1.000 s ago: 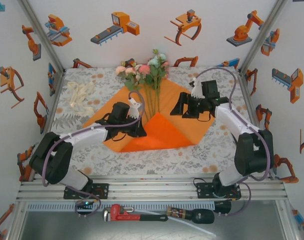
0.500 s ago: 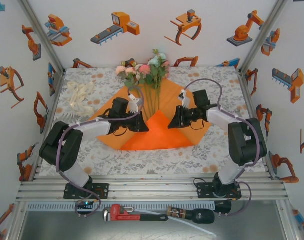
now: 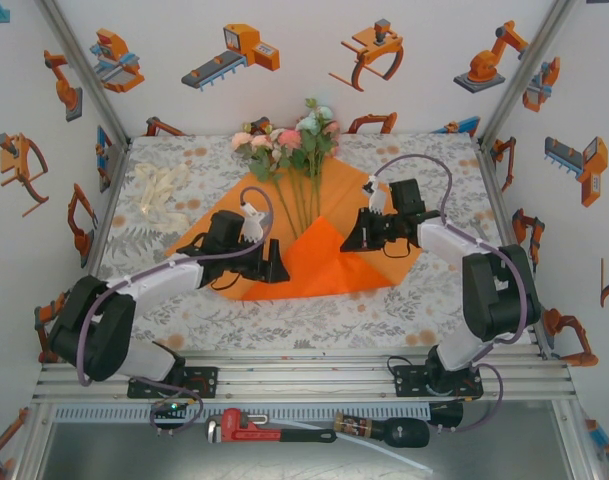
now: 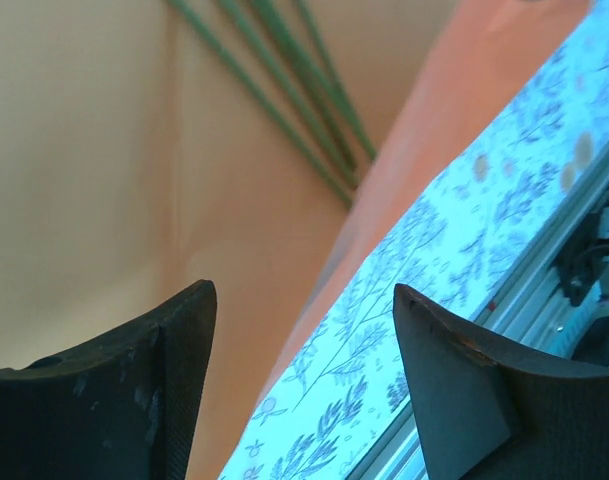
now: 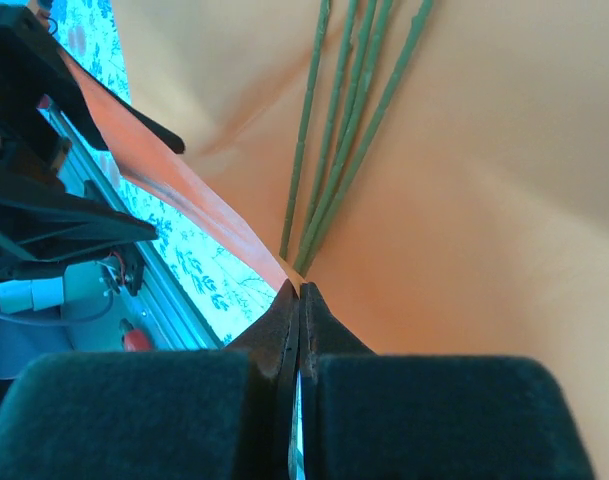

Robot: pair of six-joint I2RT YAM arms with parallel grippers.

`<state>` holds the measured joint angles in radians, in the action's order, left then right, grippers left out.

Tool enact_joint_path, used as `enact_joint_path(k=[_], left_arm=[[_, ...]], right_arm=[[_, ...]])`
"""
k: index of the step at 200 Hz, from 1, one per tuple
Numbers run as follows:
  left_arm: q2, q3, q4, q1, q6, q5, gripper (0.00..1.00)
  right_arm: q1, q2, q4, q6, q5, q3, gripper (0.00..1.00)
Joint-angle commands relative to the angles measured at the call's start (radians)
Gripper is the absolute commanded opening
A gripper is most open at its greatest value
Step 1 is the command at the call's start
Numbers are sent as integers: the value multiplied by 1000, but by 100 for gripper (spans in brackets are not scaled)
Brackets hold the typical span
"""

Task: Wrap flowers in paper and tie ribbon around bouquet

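From above: the flowers [image 3: 289, 140] lie heads-far on the paper [image 3: 329, 265], its near corner folded up toward them; the ribbon [image 3: 159, 195] is heaped far left on the table [image 3: 184, 310], well apart. Wrist cams add the grips: the left gripper [image 4: 304, 340] stands open w/ nothing between its fingers, at the paper's edge; the right gripper [image 5: 297, 295] has its jaws squeezed together on the paper's folded edge.

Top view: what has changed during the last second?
Left gripper opened, let the paper go and drew back. Right gripper moved left and shut on the paper's folded corner. Flowers and ribbon stayed put.
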<state>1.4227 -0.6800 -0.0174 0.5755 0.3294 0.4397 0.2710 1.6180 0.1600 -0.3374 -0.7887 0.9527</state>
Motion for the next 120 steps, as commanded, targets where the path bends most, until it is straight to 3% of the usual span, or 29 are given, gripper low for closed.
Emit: enact_joint_path(k=[1, 22, 41, 63, 79, 94, 120], left_arm=[[23, 21, 32, 4, -12, -38, 55], [-4, 21, 41, 4, -14, -61, 34], [-19, 16, 80, 3, -11, -69, 31], [-26, 41, 64, 3, 27, -72, 28], [-14, 67, 38, 3, 57, -74, 14], [-19, 85, 28, 9, 81, -50, 6], [-103, 131, 27, 43, 108, -128, 3]], right_arm=[[0, -9, 12, 7, 48, -3, 7], [0, -5, 104, 45, 73, 5, 44], [0, 0, 206, 71, 80, 8, 50], [8, -27, 177, 52, 83, -61, 45], [21, -57, 148, 32, 95, -90, 24], [27, -103, 144, 9, 104, -110, 12], [32, -209, 109, -22, 154, -174, 5]])
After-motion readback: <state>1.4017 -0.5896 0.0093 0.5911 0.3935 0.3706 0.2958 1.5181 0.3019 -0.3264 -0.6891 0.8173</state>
